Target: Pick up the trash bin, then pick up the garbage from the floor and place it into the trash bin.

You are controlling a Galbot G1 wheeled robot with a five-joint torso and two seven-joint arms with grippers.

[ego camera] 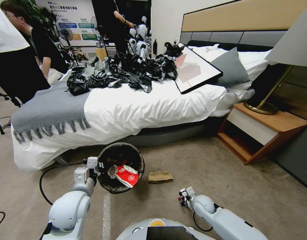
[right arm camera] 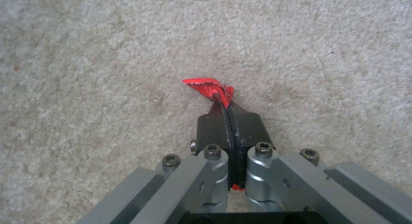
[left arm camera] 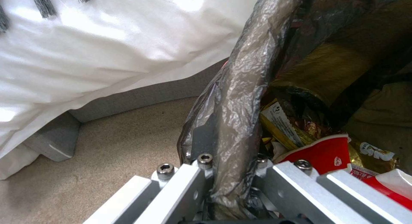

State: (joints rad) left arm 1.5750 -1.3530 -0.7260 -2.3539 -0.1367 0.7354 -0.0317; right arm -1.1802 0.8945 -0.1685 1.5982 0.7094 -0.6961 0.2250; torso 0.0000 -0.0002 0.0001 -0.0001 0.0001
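My left gripper (ego camera: 97, 166) is shut on the rim of the trash bin (ego camera: 121, 145), a round bin with a black liner, and holds it tilted above the carpet in front of the bed. In the left wrist view the left gripper (left arm camera: 231, 154) clamps the liner-covered rim of the trash bin (left arm camera: 240, 98), one finger on each side. Garbage lies inside: a red-and-white packet (ego camera: 127, 175) and yellow wrappers (left arm camera: 281, 126). A flattened brown paper bag (ego camera: 160, 176) lies on the floor just right of the bin. My right gripper (ego camera: 183, 197) (right arm camera: 227, 113) hangs low over the carpet, shut on a small red scrap (right arm camera: 208, 87).
The white bed (ego camera: 133, 110) with a grey throw stands right behind the bin, with a heap of black plastic bags (ego camera: 126, 71) and a framed picture (ego camera: 195, 68) on it. At the right stands a wooden nightstand (ego camera: 260, 130) with a lamp. A black cable (ego camera: 48, 173) loops on the floor at left.
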